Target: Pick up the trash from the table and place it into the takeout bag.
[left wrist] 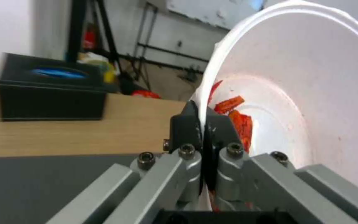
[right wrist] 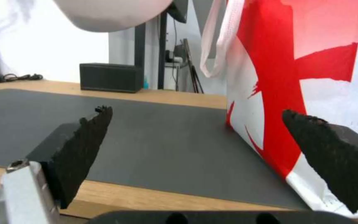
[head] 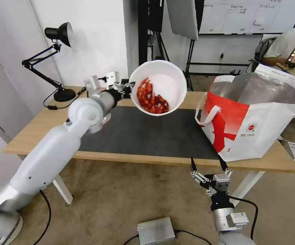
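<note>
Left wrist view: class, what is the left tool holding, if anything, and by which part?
The left tool holds the white bowl of red shells by its rim, one finger inside the wall and one outside. The bowl is tilted, up off the table.

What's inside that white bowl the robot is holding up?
Red shell pieces lie heaped against the lower side of the tilted white bowl, which the left claw grips by its rim. Whatever lies beneath the heap is covered.

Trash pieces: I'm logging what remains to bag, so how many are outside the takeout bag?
1: the white bowl of red shells, tilted above the dark mat, its rim pinched by the left gripper. Others may lie hidden inside the takeout bag.
</note>
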